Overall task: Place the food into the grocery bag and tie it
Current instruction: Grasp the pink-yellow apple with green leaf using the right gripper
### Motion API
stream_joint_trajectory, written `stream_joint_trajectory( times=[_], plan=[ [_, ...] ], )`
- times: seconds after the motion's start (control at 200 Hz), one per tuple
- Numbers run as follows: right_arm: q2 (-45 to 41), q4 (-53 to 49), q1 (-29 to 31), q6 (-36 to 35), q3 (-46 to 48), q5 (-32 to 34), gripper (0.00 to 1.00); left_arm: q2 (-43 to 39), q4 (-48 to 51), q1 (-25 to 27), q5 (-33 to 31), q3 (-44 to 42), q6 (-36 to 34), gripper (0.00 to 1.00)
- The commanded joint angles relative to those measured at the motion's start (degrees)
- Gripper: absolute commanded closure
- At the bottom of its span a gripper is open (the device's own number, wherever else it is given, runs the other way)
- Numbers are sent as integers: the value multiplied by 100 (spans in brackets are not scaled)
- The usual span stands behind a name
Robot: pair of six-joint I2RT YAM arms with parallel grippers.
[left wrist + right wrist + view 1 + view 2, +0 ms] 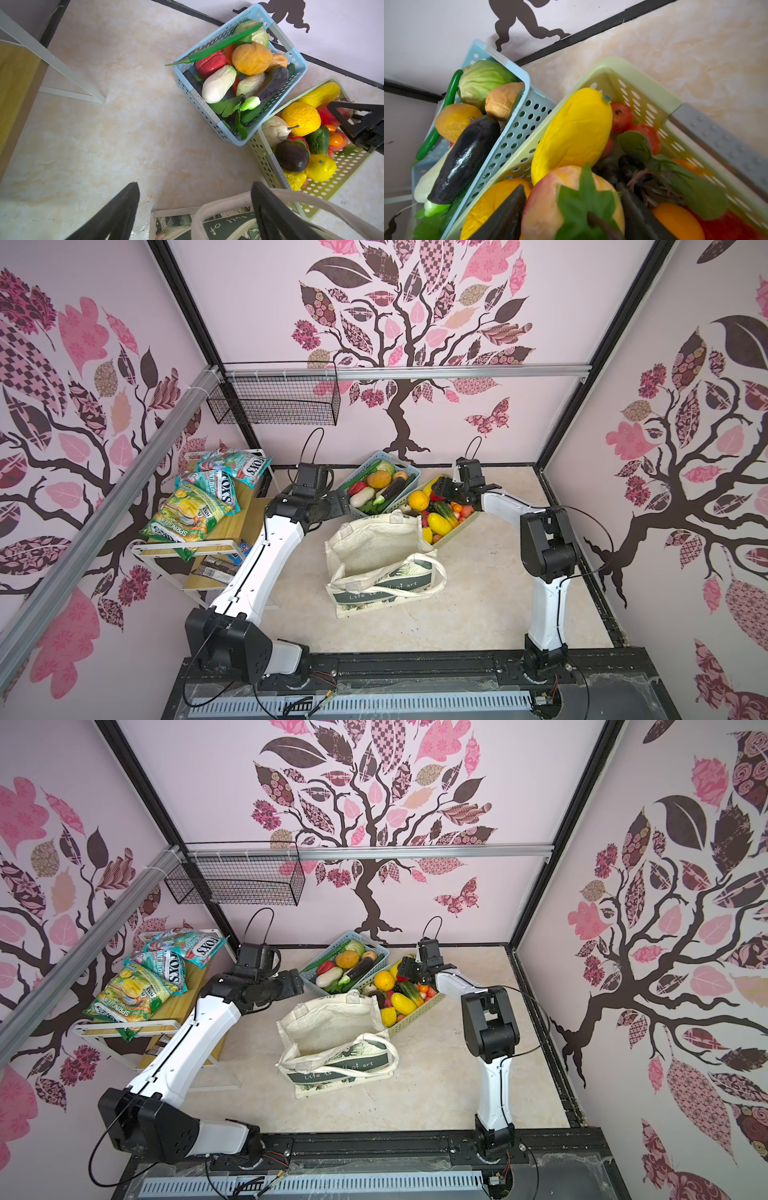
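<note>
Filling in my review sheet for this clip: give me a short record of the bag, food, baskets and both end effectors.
grocery bag: upright, mouth open, no food visible inside, straps untied
food: produce in the blue basket and green basket, snack bags on the shelf at left
left end effector: open, empty, near the bag's rim
right end effector: in the green basket, jaws on either side of the pink-yellow fruit; grip unclear

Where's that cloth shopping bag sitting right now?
In both top views the grocery bag stands open near the middle of the table, just in front of the blue basket and the pale green basket.
</note>
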State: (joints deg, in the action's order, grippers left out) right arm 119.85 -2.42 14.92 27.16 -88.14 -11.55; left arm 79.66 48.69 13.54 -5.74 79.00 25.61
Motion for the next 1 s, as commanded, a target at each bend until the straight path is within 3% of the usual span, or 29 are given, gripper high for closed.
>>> stream_joint_trajectory(
  times=[0.0, 0.6, 0.995],
  plan=[
    [199, -89, 12, -48, -72, 46, 36, 54, -92, 20, 30, 203, 2, 12],
    [-1182, -180, 46, -357, 353, 7, 41, -54, -100, 24, 12, 172, 22, 12],
    [-2296, -424, 580, -699, 454, 30, 40, -107, -117, 17, 52, 89, 22, 12]
  ],
)
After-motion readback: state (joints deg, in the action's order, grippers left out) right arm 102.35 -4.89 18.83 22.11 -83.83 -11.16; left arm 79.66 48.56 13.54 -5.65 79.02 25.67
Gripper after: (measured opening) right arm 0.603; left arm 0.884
